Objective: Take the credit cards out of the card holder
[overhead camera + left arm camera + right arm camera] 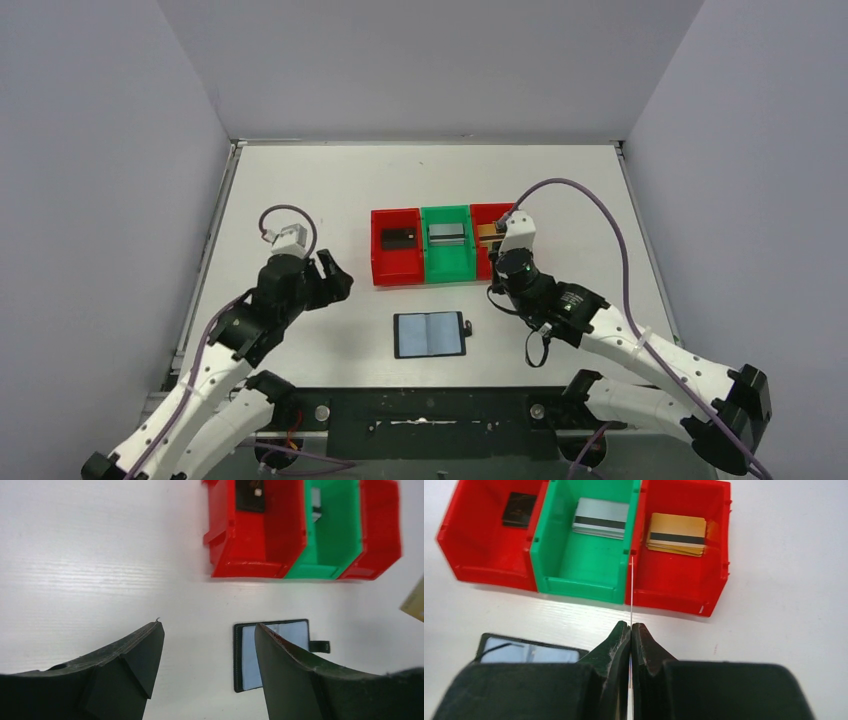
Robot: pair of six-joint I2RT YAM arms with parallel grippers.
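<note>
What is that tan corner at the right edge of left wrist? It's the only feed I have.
Observer: A gold card, pinched edge-on in the shut right gripper.
Operator: Over which bin?
Observer: The top view puts it over the right-hand red bin, where a gold stack already lies.
Operator: And the middle one?
Observer: The green bin holds silver-grey cards with a dark stripe, at its far end.

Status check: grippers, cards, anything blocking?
Left fingers open, empty. Right fingers shut on a gold card by right red bin. Card holder lies open. Nothing blocking.
</note>
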